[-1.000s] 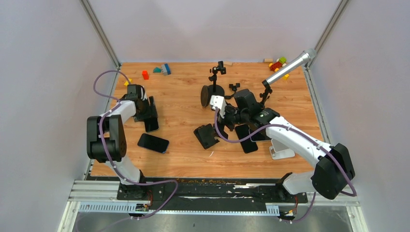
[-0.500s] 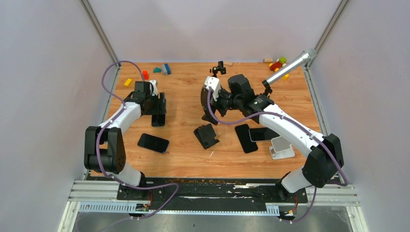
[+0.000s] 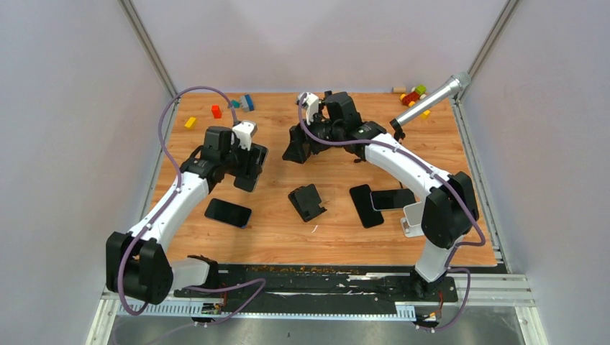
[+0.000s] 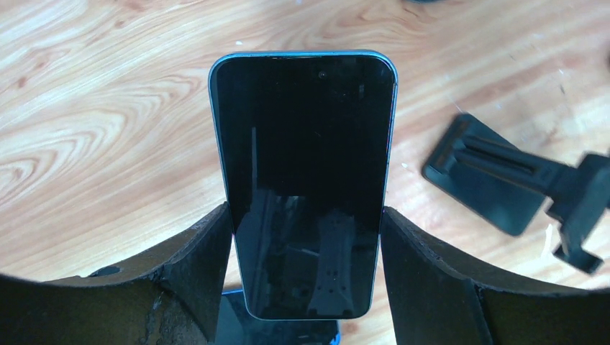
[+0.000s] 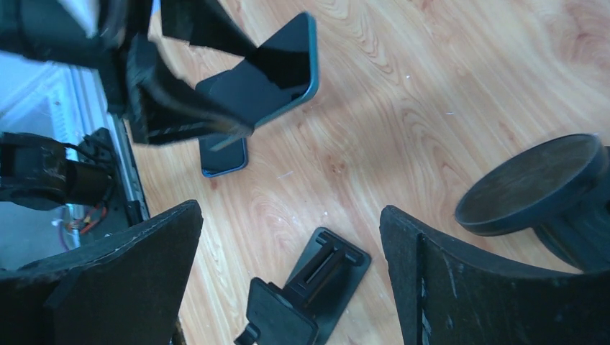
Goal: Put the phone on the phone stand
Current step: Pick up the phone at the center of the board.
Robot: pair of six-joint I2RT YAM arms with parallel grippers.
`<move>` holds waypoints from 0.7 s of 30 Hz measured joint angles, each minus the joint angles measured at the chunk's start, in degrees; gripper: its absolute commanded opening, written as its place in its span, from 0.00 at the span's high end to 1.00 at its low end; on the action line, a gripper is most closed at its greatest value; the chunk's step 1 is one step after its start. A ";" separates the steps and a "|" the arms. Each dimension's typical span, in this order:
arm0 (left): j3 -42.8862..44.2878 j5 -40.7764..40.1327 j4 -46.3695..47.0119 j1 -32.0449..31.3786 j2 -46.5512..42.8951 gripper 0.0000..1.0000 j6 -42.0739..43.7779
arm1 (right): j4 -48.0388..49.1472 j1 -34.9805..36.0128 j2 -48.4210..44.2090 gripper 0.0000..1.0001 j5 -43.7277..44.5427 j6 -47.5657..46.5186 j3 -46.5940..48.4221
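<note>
Counter (image 3: 273,236): light wood-grain, spread beneath the left pincer (image 3: 249,167). Walls (image 3: 316,43): plain pale grey, set around it on three sides. Corner posts (image 3: 149,50): metal. Even lighting is noted.

There are 4 phones (image 3: 228,213), 3 stands (image 3: 307,201), 1 silver cylinder (image 3: 431,100) and 2 arms (image 3: 180,201).

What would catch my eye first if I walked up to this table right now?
Probably the dark-screened phone, clamped in the left tool and held above the left-middle of the wooden table. Then the right tool, stretched to the far middle, wide open and empty, with a black phone stand lying at the table's centre. A silver cylinder pokes in at the far right corner.
</note>
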 measured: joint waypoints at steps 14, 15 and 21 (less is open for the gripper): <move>-2.36 3.39 -2.91 -8.02 -7.56 0.83 5.99 | 1.64 -0.90 10.01 0.09 -11.85 11.98 5.42; -2.45 3.41 -2.97 -8.61 -7.82 0.83 6.23 | 1.86 -0.92 10.51 0.11 -12.55 12.59 5.42; -2.95 2.86 -2.97 -10.84 -8.33 0.83 7.41 | 4.74 -0.90 12.85 0.24 -16.61 16.28 5.42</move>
